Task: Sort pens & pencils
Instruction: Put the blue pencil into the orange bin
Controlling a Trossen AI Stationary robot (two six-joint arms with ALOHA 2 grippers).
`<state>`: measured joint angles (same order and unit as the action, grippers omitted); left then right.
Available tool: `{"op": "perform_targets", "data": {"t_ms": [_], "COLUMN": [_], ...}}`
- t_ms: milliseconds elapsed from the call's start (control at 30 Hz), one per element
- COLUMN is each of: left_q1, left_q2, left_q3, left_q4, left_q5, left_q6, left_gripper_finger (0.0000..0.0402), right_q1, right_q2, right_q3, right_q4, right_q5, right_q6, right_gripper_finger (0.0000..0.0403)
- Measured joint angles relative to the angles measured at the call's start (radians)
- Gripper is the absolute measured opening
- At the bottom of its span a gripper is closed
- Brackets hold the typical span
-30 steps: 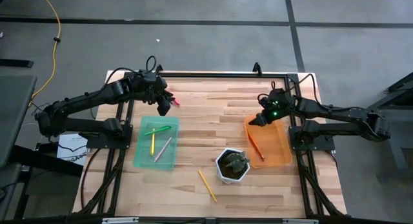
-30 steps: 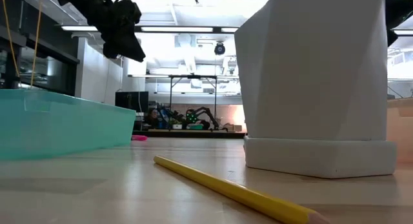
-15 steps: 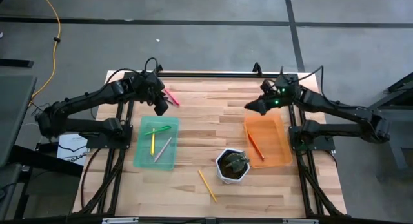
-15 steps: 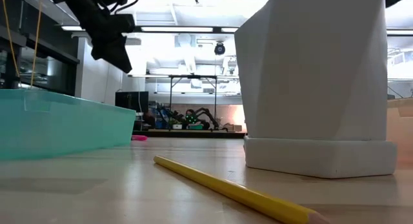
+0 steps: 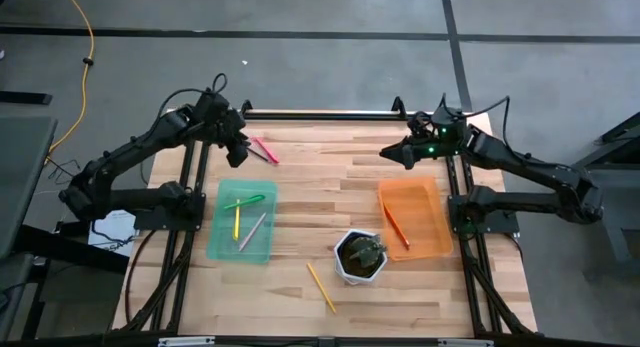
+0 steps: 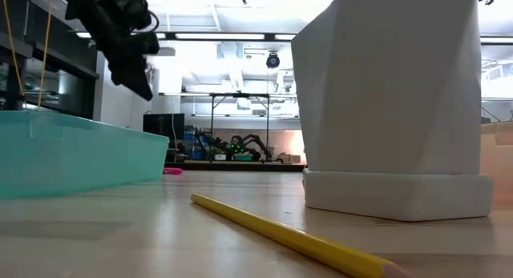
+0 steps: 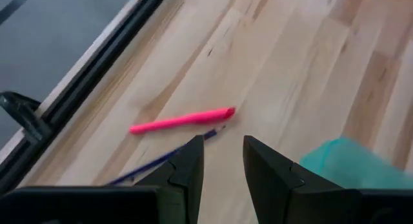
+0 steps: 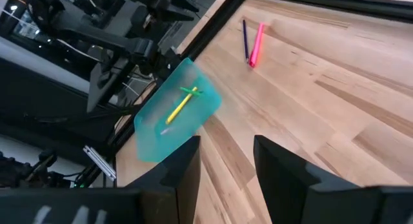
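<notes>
From above, the left gripper (image 5: 240,147) is seen up at the table's far left corner, just beside a pink pen (image 5: 265,150), while the right gripper (image 5: 391,153) is held over the far edge, above the orange tray (image 5: 434,219). One orange pencil (image 5: 397,227) is laid in that tray, and green, yellow and grey pens (image 5: 244,215) are already gathered in the teal tray (image 5: 222,249). A yellow pencil (image 5: 321,287) is left loose near the front, next to the white pot (image 5: 361,257) (a plant is seen in it). In the low view that yellow pencil (image 6: 296,241) is stretched across the wood in front of the white pot (image 6: 394,102), with the left gripper (image 6: 138,76) hung high over the teal tray (image 6: 80,158). In the left wrist view the jaws are parted a little and nothing is held between them; the pink pen (image 7: 182,121) and a dark blue pen (image 7: 161,159) are seen just past them. In the right wrist view the fingers (image 8: 184,166) are spread and empty too, and the teal tray (image 8: 174,111) is seen well beyond.
</notes>
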<state>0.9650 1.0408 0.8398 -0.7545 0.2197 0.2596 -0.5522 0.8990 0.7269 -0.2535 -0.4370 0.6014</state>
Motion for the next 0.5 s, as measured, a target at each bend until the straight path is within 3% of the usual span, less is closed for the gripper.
{"op": "perform_targets", "data": {"t_ms": [500], "left_q1": [0.016], "left_q2": [0.258], "left_q3": [0.113], "left_q4": [-0.141], "left_q5": [-0.026], "left_q6": [0.308], "left_gripper_finger": [0.0095], "right_q1": [0.001], "right_q2": [0.080], "right_q3": [0.000], "right_q4": [0.042], "right_q5": [-0.002], "right_q6": [-0.011], "right_gripper_finger": [0.0133]}}
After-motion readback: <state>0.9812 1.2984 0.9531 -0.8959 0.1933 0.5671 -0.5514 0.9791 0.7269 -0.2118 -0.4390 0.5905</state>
